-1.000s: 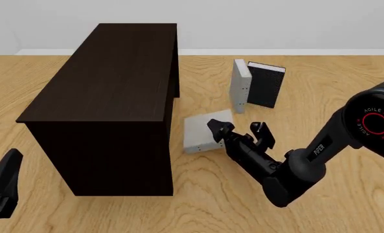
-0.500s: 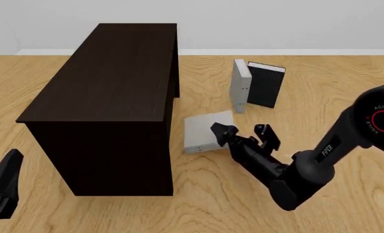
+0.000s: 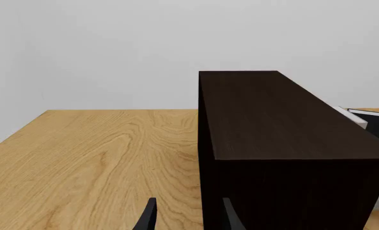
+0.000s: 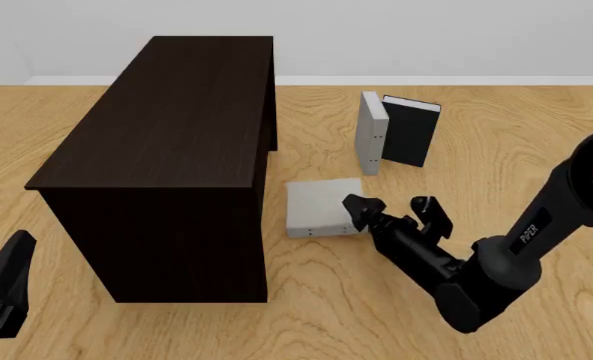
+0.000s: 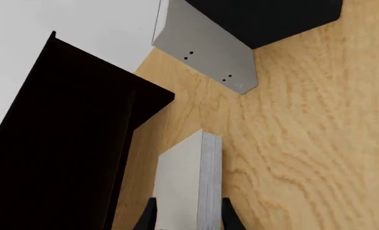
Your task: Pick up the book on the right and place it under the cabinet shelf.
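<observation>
A light grey book (image 4: 321,204) with white page edges lies flat on the table, close against the right side of the dark brown cabinet (image 4: 166,127). My right gripper (image 4: 391,205) is open and empty just right of that book, its fingers pointing at the book's right edge. In the right wrist view the book (image 5: 183,182) lies just ahead between the fingertips (image 5: 149,215), with the cabinet (image 5: 61,134) beside it. My left gripper (image 4: 6,289) is open and empty at the front left, facing the cabinet's end (image 3: 272,120).
A second light grey book (image 4: 370,133) with dark dots on its spine stands upright behind the flat one, with a black-covered book (image 4: 408,133) standing against it. Both show in the right wrist view, the grey (image 5: 205,52) and the black (image 5: 266,14). The table is light wood.
My right gripper has drawn back to the right and toward the front, off the flat grey book's right edge. The book has turned slightly; the cabinet and the left arm have stayed put.
</observation>
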Robot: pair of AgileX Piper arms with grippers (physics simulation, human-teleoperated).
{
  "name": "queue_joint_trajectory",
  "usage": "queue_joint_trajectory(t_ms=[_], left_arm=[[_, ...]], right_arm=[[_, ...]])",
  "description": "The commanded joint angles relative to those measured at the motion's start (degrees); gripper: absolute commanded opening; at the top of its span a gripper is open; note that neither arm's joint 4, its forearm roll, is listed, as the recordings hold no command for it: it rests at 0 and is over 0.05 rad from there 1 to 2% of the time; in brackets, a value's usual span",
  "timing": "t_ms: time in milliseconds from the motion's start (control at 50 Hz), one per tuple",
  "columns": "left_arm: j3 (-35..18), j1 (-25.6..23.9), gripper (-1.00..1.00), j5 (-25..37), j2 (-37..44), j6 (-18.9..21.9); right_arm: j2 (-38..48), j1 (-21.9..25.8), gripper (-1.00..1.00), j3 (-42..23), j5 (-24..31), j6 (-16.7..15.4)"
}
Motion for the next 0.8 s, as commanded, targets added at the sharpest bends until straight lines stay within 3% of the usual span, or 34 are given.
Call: queue_joint_trajectory(t_ms=[20, 320, 380, 500, 640, 720, 800], left_arm=[[-0.05, -0.03, 1.00, 0.07, -0.06, 0.01], [-0.03, -0.02, 1.00, 0.09, -0.10, 0.02], [-0.03, -0.01, 1.00, 0.09, -0.10, 0.01], [-0.03, -0.01, 1.00, 0.10, -0.10, 0.01], [-0.03, 0.00, 1.00, 0.09, -0.10, 0.00], [-0.03, -0.02, 1.00, 0.09, -0.11, 0.03], [-0.03, -0.02, 1.00, 0.09, -0.10, 0.01]], right_arm=[[3.68, -6.75, 1.00, 3.62, 0.07, -3.86], [-2.13, -8.73, 1.00, 6.63, 3.44, -7.92], [-6.61, -9.06, 1.00, 6.67, 8.15, -10.28], [-17.34, -9.50, 1.00, 4.42, 23.09, -17.45], [-28.21, -7.87, 1.00, 1.15, 37.30, -22.57], [-31.90, -7.61, 1.00, -1.58, 44.79, -26.12], [-33.37, -7.68, 1.00, -3.12, 48.95, -28.46]])
